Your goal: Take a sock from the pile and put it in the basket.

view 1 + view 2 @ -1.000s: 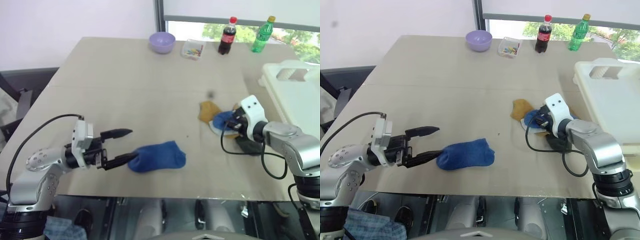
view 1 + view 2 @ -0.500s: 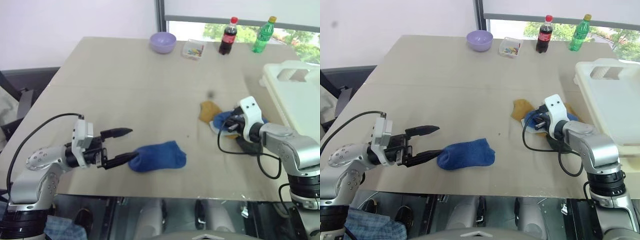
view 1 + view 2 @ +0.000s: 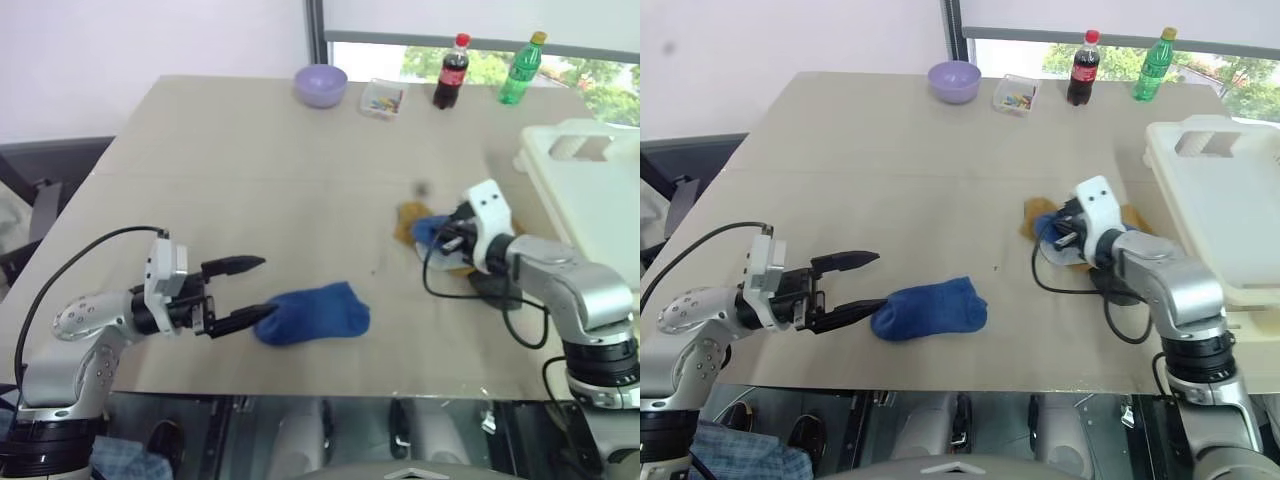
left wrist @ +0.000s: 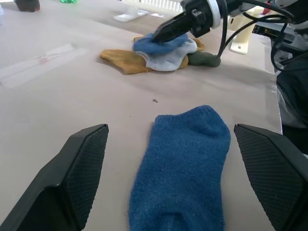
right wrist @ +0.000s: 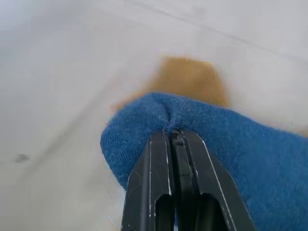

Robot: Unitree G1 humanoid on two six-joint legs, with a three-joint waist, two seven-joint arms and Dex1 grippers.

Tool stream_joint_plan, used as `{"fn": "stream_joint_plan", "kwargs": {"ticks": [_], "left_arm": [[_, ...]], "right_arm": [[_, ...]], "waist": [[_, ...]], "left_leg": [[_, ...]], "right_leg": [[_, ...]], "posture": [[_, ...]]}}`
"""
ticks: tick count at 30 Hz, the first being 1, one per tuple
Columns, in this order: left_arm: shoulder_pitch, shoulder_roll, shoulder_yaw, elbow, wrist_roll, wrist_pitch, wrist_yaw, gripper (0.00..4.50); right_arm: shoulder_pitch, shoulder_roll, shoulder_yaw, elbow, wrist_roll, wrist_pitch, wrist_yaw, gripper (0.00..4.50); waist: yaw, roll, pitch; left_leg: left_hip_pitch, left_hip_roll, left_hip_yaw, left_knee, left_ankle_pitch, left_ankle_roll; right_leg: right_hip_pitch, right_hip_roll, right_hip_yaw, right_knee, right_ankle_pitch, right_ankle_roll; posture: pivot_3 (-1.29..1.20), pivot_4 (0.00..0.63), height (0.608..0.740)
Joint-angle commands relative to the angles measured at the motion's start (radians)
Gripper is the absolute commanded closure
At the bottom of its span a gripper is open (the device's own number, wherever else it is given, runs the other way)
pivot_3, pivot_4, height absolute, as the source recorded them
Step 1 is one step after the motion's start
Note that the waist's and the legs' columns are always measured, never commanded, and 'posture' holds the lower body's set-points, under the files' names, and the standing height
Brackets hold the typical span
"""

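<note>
Leftward now, right gripper (image 5: 172, 139) pinching a blue sock (image 5: 231, 139) — lifting it.

The pile (image 3: 440, 235) is heaped on the table's right half, with a mustard yellow sock at its left edge and a royal blue sock (image 5: 192, 125) on top, pinched between closed black fingers. The cream-white basket (image 3: 1215, 215) is seen right of the pile.

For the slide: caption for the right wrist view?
Right gripper shut on a blue sock from the pile, mustard sock behind.
</note>
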Motion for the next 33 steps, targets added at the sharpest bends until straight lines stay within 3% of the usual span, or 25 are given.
{"fn": "stream_joint_plan", "kwargs": {"ticks": [1,13,16,19,24,28,33], "left_arm": [[-0.007,0.0,0.009,-0.007,0.0,-0.016,-0.002,0.0],[-0.016,-0.006,0.013,-0.002,0.006,-0.024,0.003,0.0],[-0.003,-0.012,0.019,-0.014,0.006,-0.026,0.013,0.0],[0.012,-0.016,0.022,-0.021,0.005,-0.03,0.017,0.0],[-0.03,-0.022,0.028,0.036,0.022,-0.039,0.056,0.0],[-0.07,-0.016,0.009,0.082,0.043,-0.036,0.063,0.0],[-0.082,-0.02,-0.007,0.098,0.056,-0.042,0.05,0.0]], "right_arm": [[-0.046,0.044,0.054,0.004,-0.017,-0.06,0.0,4.37],[-0.236,0.507,0.216,0.387,-0.09,-0.252,-0.063,4.37],[-0.235,0.566,0.191,0.42,-0.104,-0.319,-0.09,3.02],[-0.233,0.555,0.18,0.403,-0.114,-0.35,-0.093,1.76],[-0.202,0.444,0.12,0.308,-0.106,-0.302,-0.079,1.76],[-0.176,0.397,0.035,0.342,-0.099,-0.258,-0.118,1.76],[-0.161,0.453,-0.087,0.418,-0.014,-0.152,-0.15,1.76]], "waist": [[-0.006,0.0,0.0],[-0.009,0.0,0.0],[-0.007,-0.001,-0.001],[-0.008,-0.001,-0.001],[-0.007,-0.001,0.0],[-0.009,-0.001,-0.001],[-0.024,-0.001,-0.001]], "left_leg": [[0.0,0.0,0.0,0.0,0.0,0.0],[-0.001,0.001,0.0,0.0,0.0,-0.001],[-0.001,0.0,0.002,0.0,0.0,-0.001],[-0.002,-0.001,0.002,0.0,0.0,-0.001],[-0.001,0.0,0.0,0.0,0.001,-0.002],[-0.001,0.0,0.001,0.0,0.001,-0.002],[-0.001,0.0,0.001,-0.001,0.001,-0.002]], "right_leg": [[0.0,0.0,0.0,0.0,0.0,0.001],[-0.002,0.002,0.001,0.002,0.001,0.0],[-0.002,-0.002,0.001,0.001,0.001,0.0],[-0.002,-0.002,0.001,0.001,0.001,0.0],[-0.002,0.0,0.0,0.002,0.001,0.0],[-0.002,0.0,0.0,0.003,0.001,0.0],[-0.003,0.0,0.001,0.002,0.001,0.0]], "posture": [[0.0,0.15,0.736],[0.0,0.15,0.736],[0.0,0.15,0.736],[0.0,0.15,0.736],[0.0,0.15,0.736],[0.0,0.15,0.736],[0.0,0.15,0.736]]}}
